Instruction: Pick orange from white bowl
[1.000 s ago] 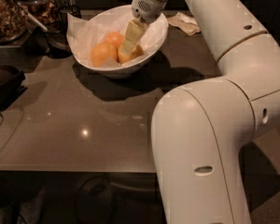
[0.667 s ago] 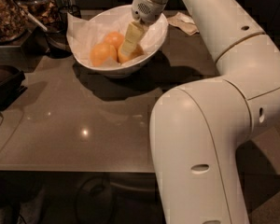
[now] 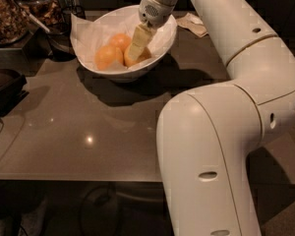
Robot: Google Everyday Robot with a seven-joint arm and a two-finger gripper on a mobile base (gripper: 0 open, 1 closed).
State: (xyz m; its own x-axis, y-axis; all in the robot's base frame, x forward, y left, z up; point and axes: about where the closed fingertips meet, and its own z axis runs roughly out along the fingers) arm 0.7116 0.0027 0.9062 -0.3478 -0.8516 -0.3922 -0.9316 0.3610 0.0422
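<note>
The white bowl (image 3: 160,45) stands at the back of the dark table, lined with crinkled white paper. Three round fruits lie in it: one at the front left (image 3: 108,57), one behind it (image 3: 120,40), and a paler orange (image 3: 144,55) on the right, mostly hidden. My gripper (image 3: 137,47) reaches down into the bowl from the upper right and sits right on this right-hand fruit.
Containers of brown snacks (image 3: 10,14) and a dark scoop (image 3: 59,38) stand left of the bowl. A dark tray (image 3: 5,85) sits at the left edge. A crumpled napkin (image 3: 192,24) lies behind the bowl on the right. My own arm (image 3: 221,146) fills the right foreground.
</note>
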